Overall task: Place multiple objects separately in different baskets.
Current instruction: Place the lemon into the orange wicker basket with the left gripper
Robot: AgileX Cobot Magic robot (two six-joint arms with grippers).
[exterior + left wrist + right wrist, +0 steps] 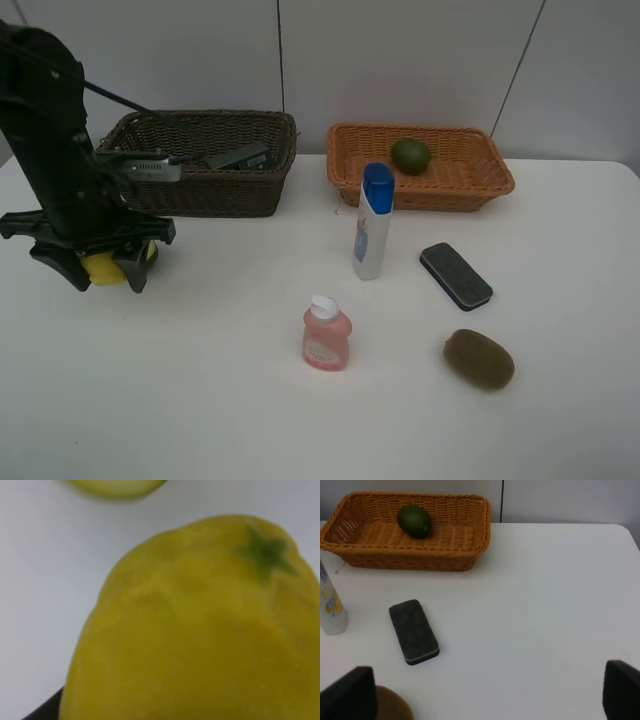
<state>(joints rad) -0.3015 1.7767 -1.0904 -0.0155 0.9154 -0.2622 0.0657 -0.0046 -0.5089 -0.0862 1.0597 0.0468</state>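
My left gripper (104, 268) is down at the table's left with its fingers on either side of the yellow lemon (106, 270) and appears shut on it. The lemon fills the left wrist view (200, 630), and a pale green edge, probably the halved avocado (117, 486), lies just beyond. The green lime (411, 156) lies in the light orange basket (470, 185). A dark object (240, 157) lies in the dark brown basket (215, 190). The white blue-capped bottle (373, 222) and the pink bottle (326, 335) stand upright mid-table. The eraser block (456, 276) and the kiwi (479, 359) lie at the right. My right gripper (485, 700) is open and empty above the table, well short of the eraser (413, 631).
Both baskets stand side by side along the table's back edge, in front of a grey wall. The left arm's black body (50, 130) rises in front of the dark basket's left end. The kiwi's edge (392, 705) shows beside my right gripper's finger.
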